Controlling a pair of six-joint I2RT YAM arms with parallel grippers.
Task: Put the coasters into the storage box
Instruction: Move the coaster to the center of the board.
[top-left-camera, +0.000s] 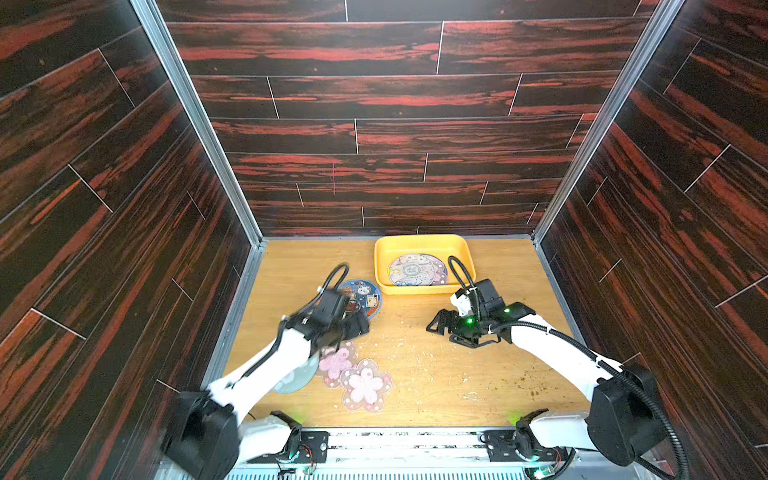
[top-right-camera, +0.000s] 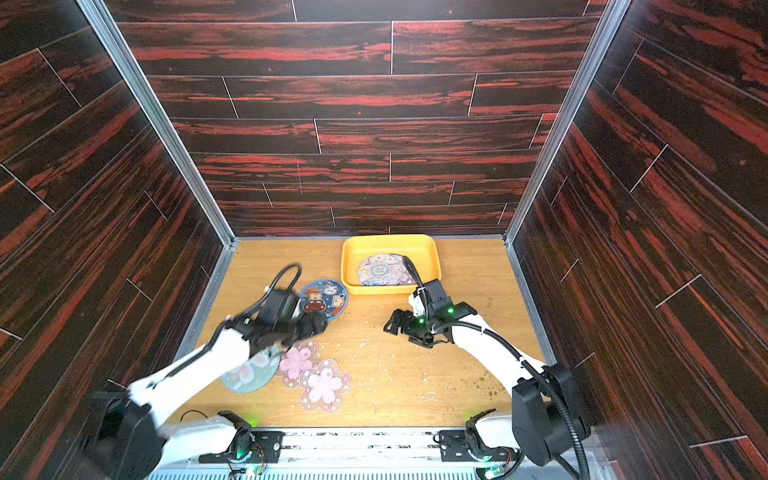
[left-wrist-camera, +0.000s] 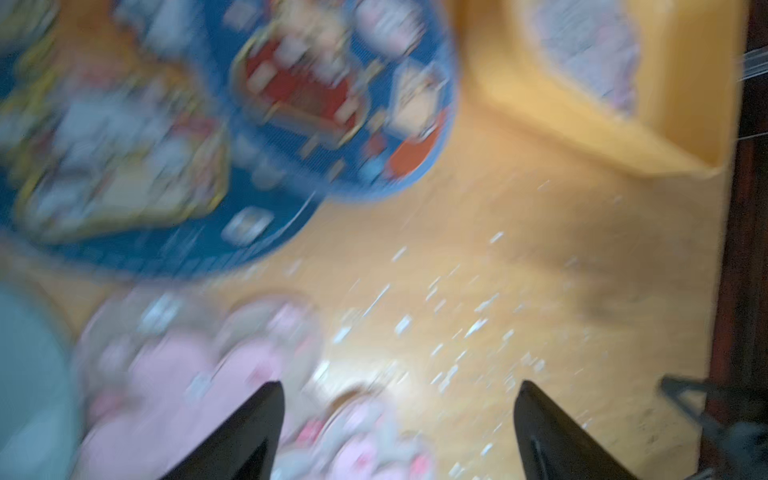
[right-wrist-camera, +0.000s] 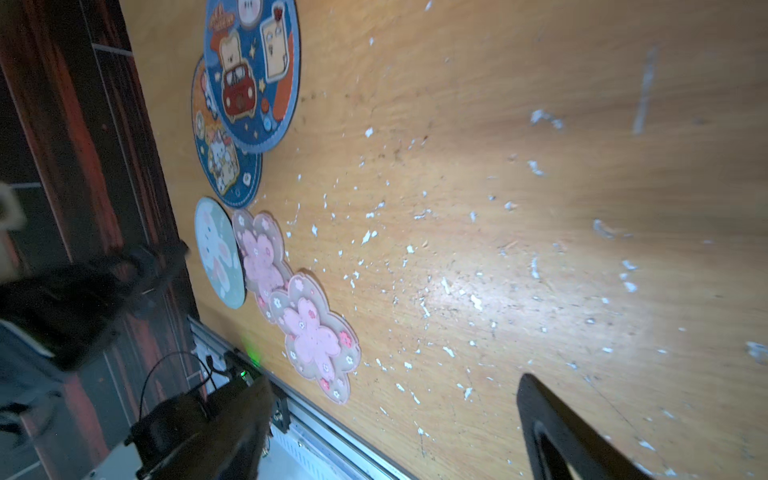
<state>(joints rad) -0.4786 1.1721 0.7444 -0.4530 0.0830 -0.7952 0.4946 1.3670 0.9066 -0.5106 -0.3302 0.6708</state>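
Note:
The yellow storage box (top-left-camera: 419, 240) (top-right-camera: 388, 239) stands at the back of the table with pale printed coasters (top-left-camera: 415, 270) lying in it. On the table's left side lie a blue cartoon coaster (top-left-camera: 365, 297) (right-wrist-camera: 253, 70) overlapping a second blue one (right-wrist-camera: 226, 166), a grey-green disc (top-right-camera: 251, 372) (right-wrist-camera: 218, 253) and two pink blossom coasters (top-left-camera: 336, 361) (top-left-camera: 365, 384). My left gripper (top-left-camera: 357, 326) (left-wrist-camera: 401, 384) hovers, blurred, between the blue coaster and the blossoms, open and empty. My right gripper (top-left-camera: 436, 326) (right-wrist-camera: 395, 380) is open over bare table, in front of the box.
White flecks and scuffs mark the wooden tabletop (top-left-camera: 436, 374). Dark wood-patterned walls (top-left-camera: 374, 124) enclose the table on three sides. A metal rail (top-left-camera: 395, 440) with both arm bases runs along the front edge.

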